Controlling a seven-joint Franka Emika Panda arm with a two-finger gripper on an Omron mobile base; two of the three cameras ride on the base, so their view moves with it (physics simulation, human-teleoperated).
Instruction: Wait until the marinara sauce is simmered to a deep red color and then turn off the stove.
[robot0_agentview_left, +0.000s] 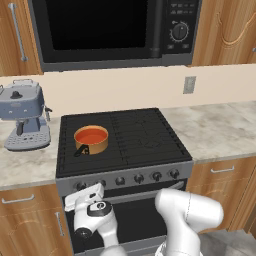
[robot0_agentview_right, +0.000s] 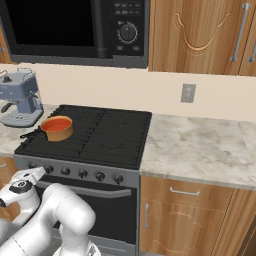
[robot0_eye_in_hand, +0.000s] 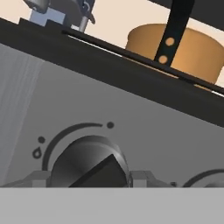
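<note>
The marinara sauce (robot0_agentview_left: 91, 135) lies as a flat orange-red disc in a small copper saucepan (robot0_agentview_left: 93, 145) on the front left part of the stove (robot0_agentview_left: 145, 145) cooktop, near its left edge, the pan's short dark handle (robot0_agentview_left: 81, 150) pointing toward the front edge. The stove stands between two stretches of marbled desk (robot0_agentview_right: 200, 145). A blue-grey espresso machine (robot0_agentview_left: 24, 115) sits on the desk just left of the stove, and a black microwave (robot0_agentview_left: 110, 30) hangs above. The hand (robot0_agentview_left: 84, 195) is low against the grey front strip at the stove's left end. In the hand view the leftmost knob (robot0_eye_in_hand: 89, 162) sits right between the two finger tips (robot0_eye_in_hand: 142, 177), which flank it closely; whether they press on it I cannot tell.
</note>
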